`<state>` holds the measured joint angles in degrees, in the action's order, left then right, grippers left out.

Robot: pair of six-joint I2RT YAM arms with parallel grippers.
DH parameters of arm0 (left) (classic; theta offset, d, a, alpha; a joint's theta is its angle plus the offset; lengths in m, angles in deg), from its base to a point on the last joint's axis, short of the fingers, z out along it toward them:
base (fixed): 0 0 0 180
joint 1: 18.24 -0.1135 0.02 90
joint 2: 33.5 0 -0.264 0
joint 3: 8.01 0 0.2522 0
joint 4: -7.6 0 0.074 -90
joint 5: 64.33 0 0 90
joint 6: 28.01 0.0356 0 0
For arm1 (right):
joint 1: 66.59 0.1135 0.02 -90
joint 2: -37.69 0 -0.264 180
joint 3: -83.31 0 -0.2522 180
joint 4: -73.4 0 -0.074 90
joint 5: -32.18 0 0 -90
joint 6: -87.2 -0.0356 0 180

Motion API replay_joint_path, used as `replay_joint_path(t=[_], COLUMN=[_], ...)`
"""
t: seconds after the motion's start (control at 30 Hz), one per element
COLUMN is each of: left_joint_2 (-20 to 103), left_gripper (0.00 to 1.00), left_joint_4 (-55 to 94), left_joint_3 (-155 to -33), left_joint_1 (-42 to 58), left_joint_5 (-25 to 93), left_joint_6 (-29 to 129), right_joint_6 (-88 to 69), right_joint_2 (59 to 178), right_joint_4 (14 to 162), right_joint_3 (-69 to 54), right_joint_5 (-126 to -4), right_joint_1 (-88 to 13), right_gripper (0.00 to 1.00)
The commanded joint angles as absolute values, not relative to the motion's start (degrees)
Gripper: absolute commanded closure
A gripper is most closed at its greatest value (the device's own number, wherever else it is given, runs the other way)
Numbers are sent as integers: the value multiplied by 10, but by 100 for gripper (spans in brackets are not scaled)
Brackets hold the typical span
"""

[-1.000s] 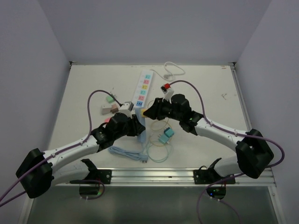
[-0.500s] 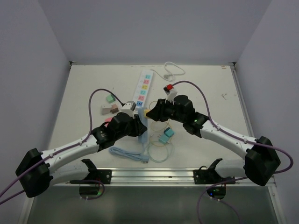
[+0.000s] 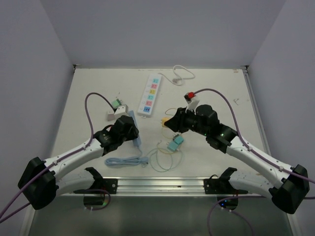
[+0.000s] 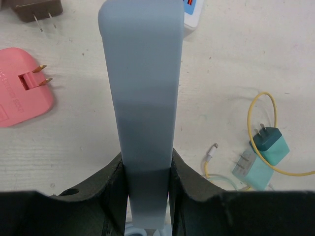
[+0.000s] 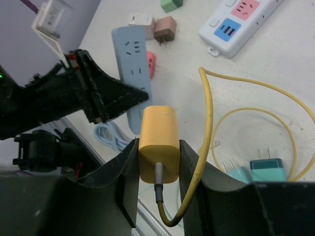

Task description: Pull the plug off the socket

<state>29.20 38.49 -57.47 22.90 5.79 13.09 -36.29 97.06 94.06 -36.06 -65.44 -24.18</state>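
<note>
The socket, a pale blue power strip (image 4: 142, 88), stands on edge with my left gripper (image 4: 146, 172) shut on its lower end. From above, the strip (image 3: 137, 141) shows along the right side of that gripper (image 3: 132, 129). The yellow plug (image 5: 158, 130) is clamped between the jaws of my right gripper (image 5: 158, 147), its yellow cable (image 5: 209, 128) looping off to the right. In the top view the plug (image 3: 164, 123) hangs at the right gripper (image 3: 169, 124), a clear gap right of the strip. The right wrist view shows the strip's socket face (image 5: 129, 54) empty.
A white multi-colour power strip (image 3: 150, 94) lies at the back centre. Pink (image 4: 19, 86) and brown (image 4: 37, 7) plugs lie left of the blue strip, teal plugs (image 4: 261, 155) and looped cables (image 3: 165, 157) to its right. A blue cable coil (image 3: 125, 161) lies near the front rail.
The two grippers have drawn apart: the left went left with the blue strip, the right went right with the yellow plug, which now sits clear of the socket.
</note>
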Motion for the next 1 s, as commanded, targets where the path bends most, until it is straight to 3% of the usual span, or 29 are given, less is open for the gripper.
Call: replay_joint_path(t=[0.0,0.13,0.5,0.6,0.63,0.7,0.73,0.83,0.97], left_joint_2=[265,257,288,315,323,351,361,399,458], left_gripper=[100,100,100,100,100,100,100,97,85], left_joint_4=[359,337,283,253,243,223,199,172,139], left_joint_3=[-584,-585,-589,-585,-583,-583,-584,-591,-602], left_joint_1=[229,229,229,231,230,231,230,230,227], left_joint_5=[47,78,178,210,218,236,241,252,254], left_joint_6=[134,151,186,184,181,178,176,180,189], right_joint_6=[-344,-353,-404,-409,-410,-409,-407,-393,-359], right_joint_2=[972,995,1111,1123,1125,1120,1114,1079,1025], right_joint_4=[974,953,839,829,828,831,836,867,941], right_joint_3=[-384,-416,-497,-508,-511,-512,-512,-502,-475], right_joint_5=[-614,-603,-714,-723,-726,-725,-719,-705,-664], right_joint_1=[-244,-255,-338,-351,-352,-355,-355,-355,-355], right_gripper=[100,100,97,87,76,64,51,29,17])
